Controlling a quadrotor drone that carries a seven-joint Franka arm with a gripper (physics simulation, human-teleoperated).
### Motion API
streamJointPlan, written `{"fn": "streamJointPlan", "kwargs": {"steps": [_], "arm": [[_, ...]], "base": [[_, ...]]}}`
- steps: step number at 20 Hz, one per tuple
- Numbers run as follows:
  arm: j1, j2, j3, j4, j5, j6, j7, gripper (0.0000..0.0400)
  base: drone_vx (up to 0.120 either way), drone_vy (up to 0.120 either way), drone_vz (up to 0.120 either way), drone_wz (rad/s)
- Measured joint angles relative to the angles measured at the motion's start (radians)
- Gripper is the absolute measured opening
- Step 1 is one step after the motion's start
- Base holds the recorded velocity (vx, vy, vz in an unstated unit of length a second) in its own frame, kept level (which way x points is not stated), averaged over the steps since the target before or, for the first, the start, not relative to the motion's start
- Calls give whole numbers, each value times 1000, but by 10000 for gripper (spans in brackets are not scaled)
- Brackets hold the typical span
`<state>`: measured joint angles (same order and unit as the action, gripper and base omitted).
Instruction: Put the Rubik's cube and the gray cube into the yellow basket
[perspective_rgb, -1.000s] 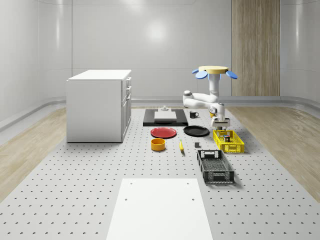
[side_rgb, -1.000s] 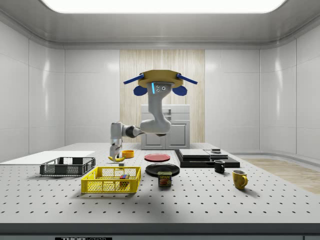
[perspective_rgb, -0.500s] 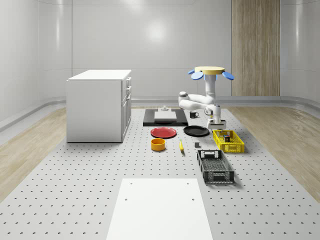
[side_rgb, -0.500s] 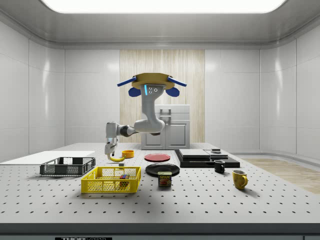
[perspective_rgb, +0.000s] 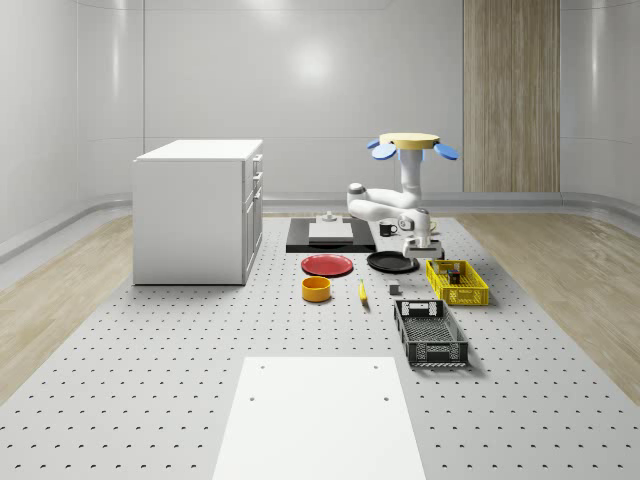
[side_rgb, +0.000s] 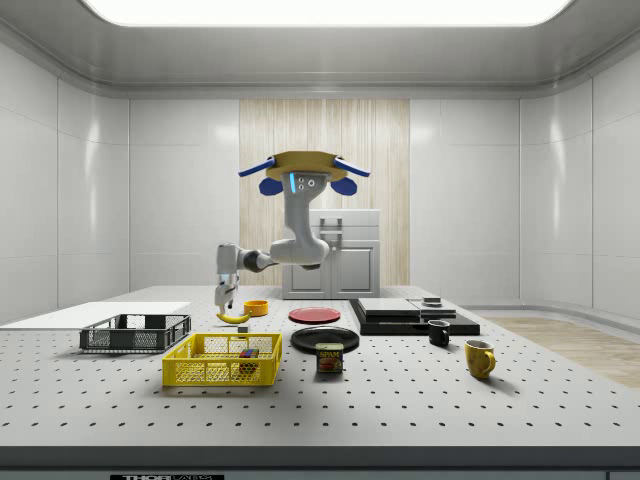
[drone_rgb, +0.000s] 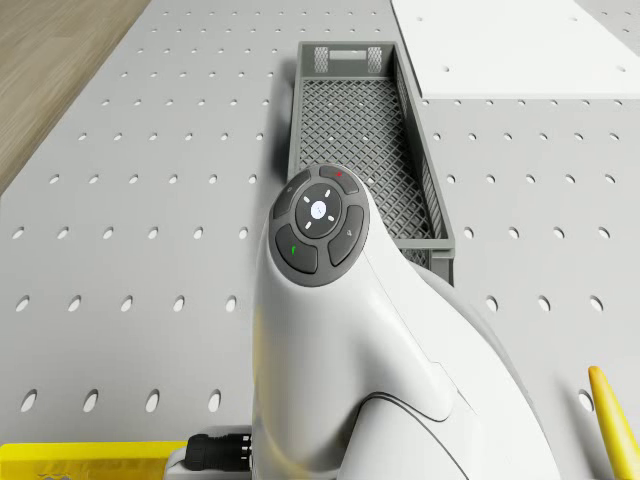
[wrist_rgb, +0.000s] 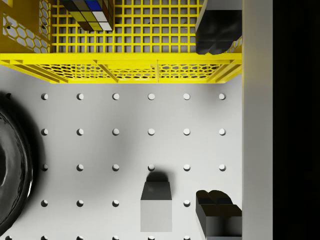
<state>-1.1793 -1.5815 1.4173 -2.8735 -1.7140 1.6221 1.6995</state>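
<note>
The drone (perspective_rgb: 410, 143) hovers above the tabletop (perspective_rgb: 200, 370), roughly over the black plate (perspective_rgb: 392, 262). The arm reaches down from it to carry the hand (perspective_rgb: 420, 243) low beside the yellow basket (perspective_rgb: 457, 283).

In the wrist view the hand (wrist_rgb: 218, 122) is released and empty. Its two dark fingertips (wrist_rgb: 218, 212) stand wide apart, one over the basket's edge and the other over bare tabletop.

The Rubik's cube (wrist_rgb: 92, 12) already lies inside the yellow basket (wrist_rgb: 125, 62), on its mesh floor. That half of the task looks done.

The gray cube (wrist_rgb: 156, 212) sits flat on the tabletop, outside the basket and clearly apart from its wall. It is just beside the fingertip farther from the basket, but off to one side of the line joining the two fingers rather than between them.

Read as a clock face, the whole-scene view puts the gray cube (perspective_rgb: 394, 290) at about seven o'clock from the hand. It is at about nine o'clock from the basket.

The cube is squarish, with no long axis to favour, and its faces run square with the rows of holes. The coming move therefore seems to turn on that sideways offset. The hand would need to shift away from the basket and across until the cube sits centred between the fingers. Only then should it descend, or one finger could land on the cube's top.
</note>
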Motion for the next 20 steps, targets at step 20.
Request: {"fn": "streamJointPlan", "kwargs": {"steps": [20], "arm": [[-1, -4, 0, 0, 1, 3, 0, 400]], "base": [[0, -120, -38, 0]]}}
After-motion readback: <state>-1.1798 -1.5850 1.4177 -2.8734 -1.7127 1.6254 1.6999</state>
